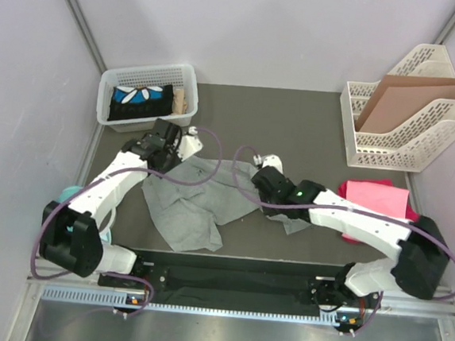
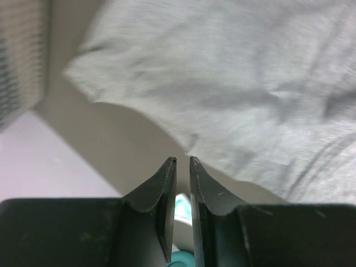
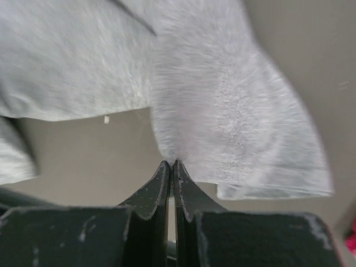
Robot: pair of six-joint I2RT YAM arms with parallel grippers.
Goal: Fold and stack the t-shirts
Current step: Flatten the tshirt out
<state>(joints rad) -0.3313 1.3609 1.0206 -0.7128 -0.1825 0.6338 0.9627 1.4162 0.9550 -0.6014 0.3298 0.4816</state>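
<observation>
My right gripper (image 3: 170, 162) is pinching the grey tee (image 3: 233, 111) at its near edge, cloth spreading ahead of it. My left gripper (image 2: 183, 159) is hanging nearly closed and empty, the tee lying just ahead-right.

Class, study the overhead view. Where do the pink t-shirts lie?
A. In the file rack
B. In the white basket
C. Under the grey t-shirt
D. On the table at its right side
D: the pink t-shirts lie flat on the table at its right side, apart from the grey t-shirt in the middle, and outside both the white basket and the file rack.
</observation>
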